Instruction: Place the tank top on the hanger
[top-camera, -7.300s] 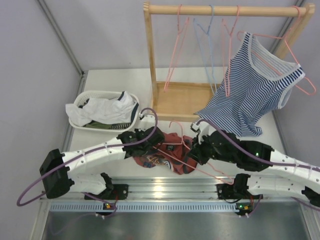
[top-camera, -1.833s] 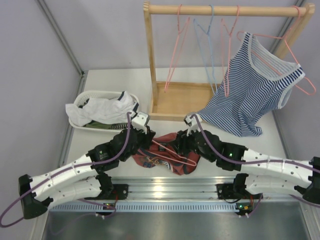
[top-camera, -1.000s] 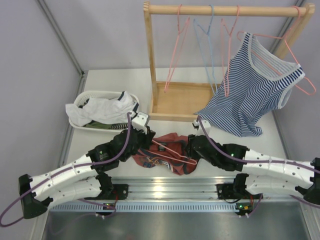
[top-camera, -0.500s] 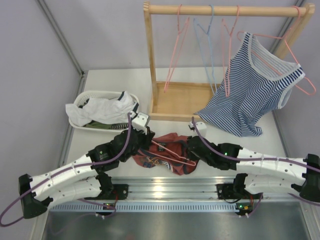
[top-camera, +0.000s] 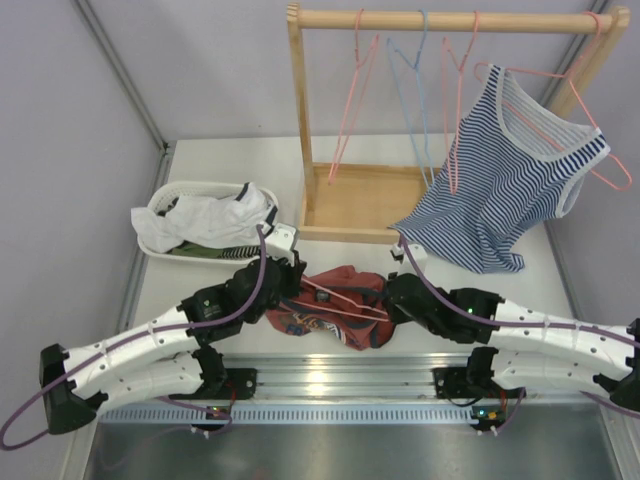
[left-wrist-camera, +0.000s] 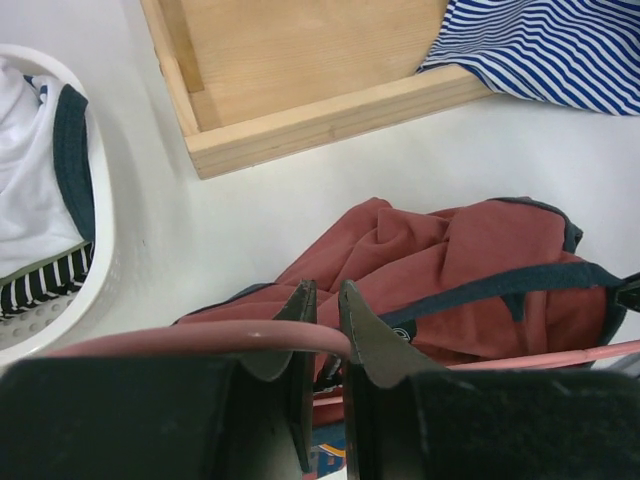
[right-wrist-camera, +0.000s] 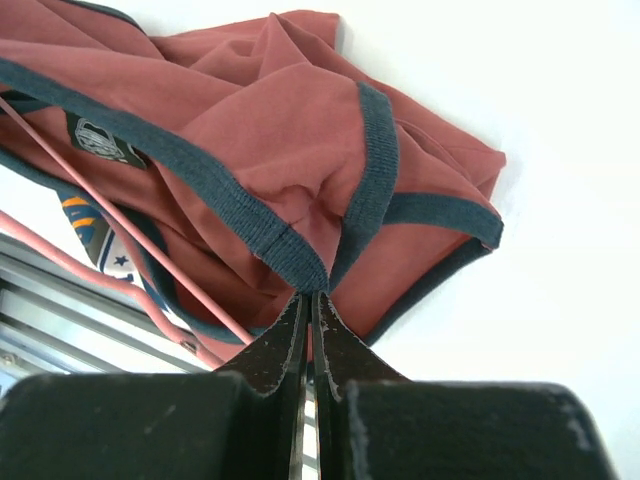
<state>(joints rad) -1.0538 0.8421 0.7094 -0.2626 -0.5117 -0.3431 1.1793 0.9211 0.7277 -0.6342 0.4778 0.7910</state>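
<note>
The table (top-camera: 220, 170) carries a wooden rack (top-camera: 440, 20) at the back, with spare hangers and a striped top (top-camera: 510, 190) on its rail, and a basket (top-camera: 190, 185) of laundry to the left. None of that belongs to this step. The tank top (top-camera: 335, 305) lies crumpled at the near edge of the table, between the two arms. The hanger (left-wrist-camera: 200, 338) lies slantwise across it, its wire running over the cloth on the right side. The left gripper (left-wrist-camera: 325, 300) is clamped on the hanger wire at its near end, with only a slit between the jaws. The right gripper (right-wrist-camera: 309, 298) has its jaws pressed together on a pinch of the navy trim (right-wrist-camera: 375, 150), where two bands of it meet. The step in hand looks like drawing one opening of the shirt over an end of the hanger. To do it well, the left arm should keep the wire steady and a little off the table. The right should lift the trim just enough to open a mouth, then pull it along the wire, not across it. The pinch is small and at the very fingertips, so a slow pull suits it; a jerk could slip the cloth free or drag the whole heap.
</note>
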